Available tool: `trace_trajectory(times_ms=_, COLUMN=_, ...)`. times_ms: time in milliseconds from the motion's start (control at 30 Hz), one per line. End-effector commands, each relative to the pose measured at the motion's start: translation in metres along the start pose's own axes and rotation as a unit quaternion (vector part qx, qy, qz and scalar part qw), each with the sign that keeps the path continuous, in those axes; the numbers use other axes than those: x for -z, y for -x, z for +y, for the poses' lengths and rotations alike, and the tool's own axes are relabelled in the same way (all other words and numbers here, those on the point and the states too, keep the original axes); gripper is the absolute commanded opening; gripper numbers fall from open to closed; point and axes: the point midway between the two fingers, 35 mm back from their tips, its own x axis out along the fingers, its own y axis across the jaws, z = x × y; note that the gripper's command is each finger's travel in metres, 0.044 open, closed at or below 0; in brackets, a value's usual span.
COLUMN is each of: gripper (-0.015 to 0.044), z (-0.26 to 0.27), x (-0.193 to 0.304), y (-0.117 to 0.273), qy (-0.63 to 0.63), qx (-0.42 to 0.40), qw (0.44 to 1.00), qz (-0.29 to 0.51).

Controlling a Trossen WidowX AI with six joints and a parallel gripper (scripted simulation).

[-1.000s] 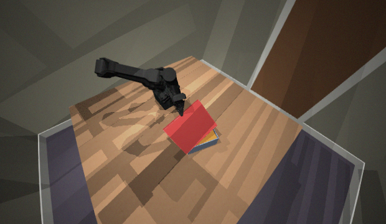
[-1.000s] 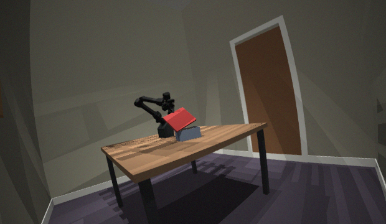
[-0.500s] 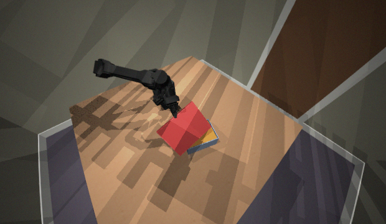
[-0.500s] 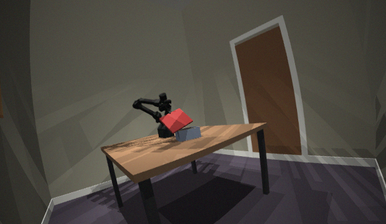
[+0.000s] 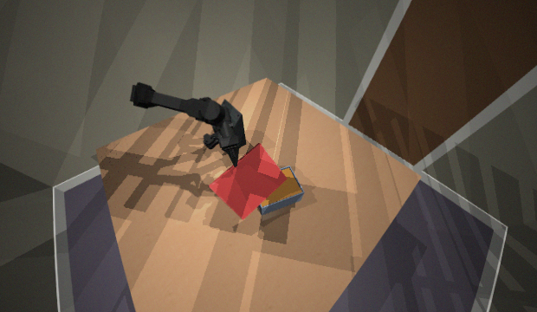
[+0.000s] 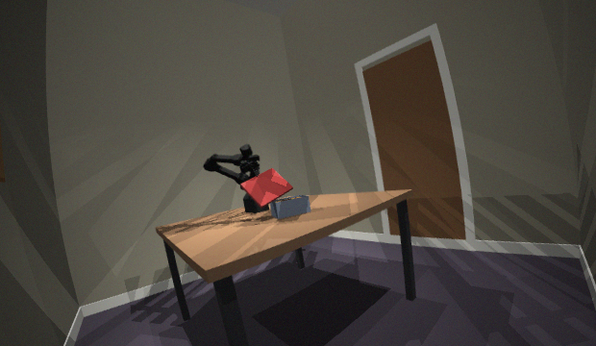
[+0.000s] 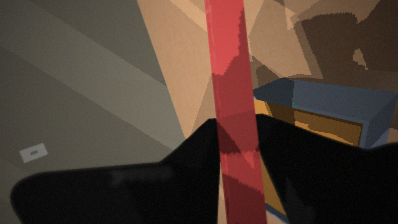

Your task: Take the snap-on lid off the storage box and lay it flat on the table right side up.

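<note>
Gripper [image 5: 236, 164] [image 7: 235, 125] — jaws pinching the red lid [image 5: 249, 182] [image 6: 266, 186] [image 7: 233, 80] by one edge, a dark finger on either side of it in the wrist view. Lid is off the box, held up in the air and tilted, not level.

Storage box [image 5: 282, 204] [image 6: 291, 208] [image 7: 335, 97]: blue-grey walls, orange-yellow inside, upright on the wooden table [image 5: 173, 260] [image 6: 279, 245]. From the top view the lid covers part of the open box; the rest of the interior shows beside it.

Black arm [image 5: 169, 100] [image 6: 228, 158] reaches over the table from its far side, seen in the exterior view. Bands of light and shadow cross the tabletop. Brown door [image 5: 459, 65] [image 6: 415, 139] in a pale frame, wall beyond — lid not yet laid on the table.
</note>
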Motion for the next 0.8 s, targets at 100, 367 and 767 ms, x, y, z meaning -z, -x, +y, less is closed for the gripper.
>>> trace_trajectory(times_ms=100, gripper=0.0, z=0.0, x=-0.013, y=0.0, qy=0.001, qx=-0.002, qw=1.0, qz=0.003)
trace_trajectory(times_ms=367, gripper=0.0, z=0.0, x=-0.029, y=0.001, qy=0.001, qx=-0.002, qw=1.0, qz=0.003)
trace_trajectory(times_ms=767, gripper=0.0, z=-0.001, x=-0.053, y=0.001, qy=0.001, qx=-0.002, qw=1.0, qz=0.003)
